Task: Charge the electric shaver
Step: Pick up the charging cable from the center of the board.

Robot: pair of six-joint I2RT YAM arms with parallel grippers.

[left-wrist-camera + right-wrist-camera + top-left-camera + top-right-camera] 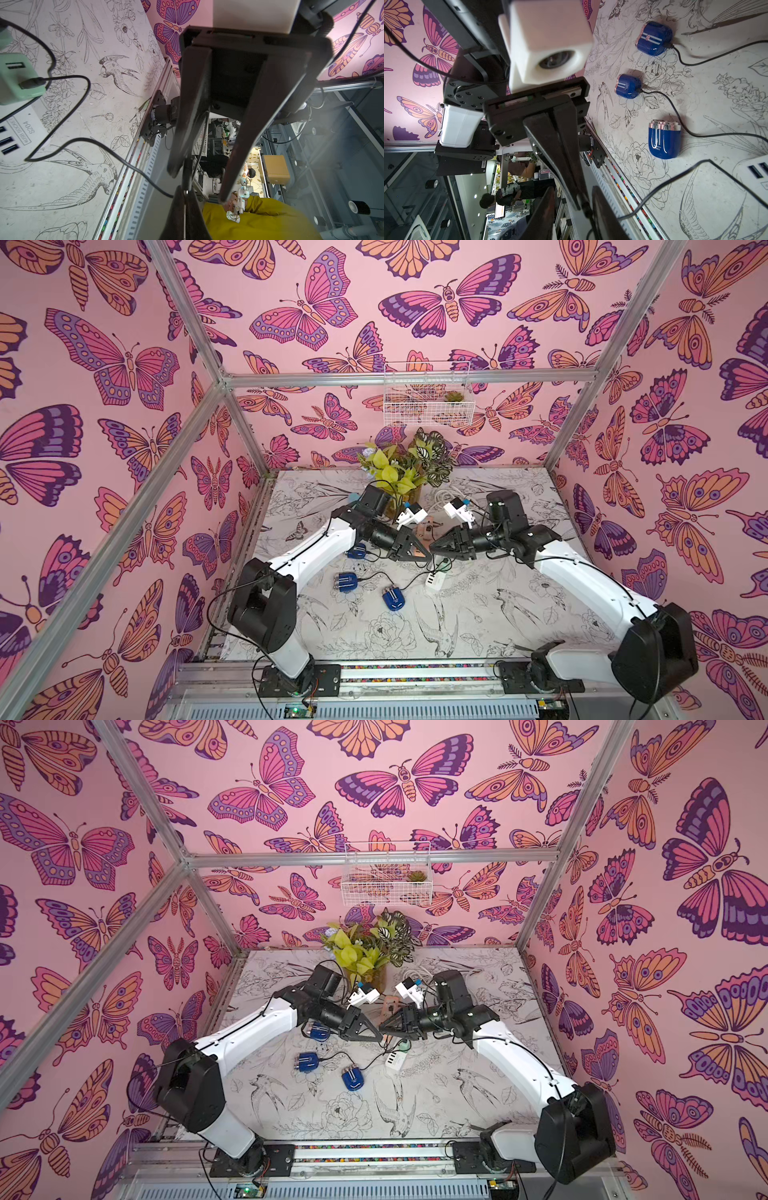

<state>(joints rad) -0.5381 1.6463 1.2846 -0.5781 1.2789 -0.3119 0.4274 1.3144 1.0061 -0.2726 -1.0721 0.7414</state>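
Top view, from the left: the papered wall (199, 531) runs along the table (374, 639), whose matt sheet, printed with birds and flowers, lies bare across the front. Three glossy blue, rounded shavers lie left of centre, well apart. The back shaver (356, 551) is half under the left arm, the middle shaver (345, 581) lies in the open, and the front shaver (394, 598) is nearest the rail. At centre the grippers meet tip to tip above the table. The left gripper (427, 558) has its flat black fingers pressed together on the end of a thin black cable (124, 161), as the right wrist view shows. The right gripper (433, 549) stands spread, a finger on either side of that tip. Just in front lies the boxy white hub (434, 581), with a mint plug (444, 564) beside it. Right of these, open table reaches the far wall.
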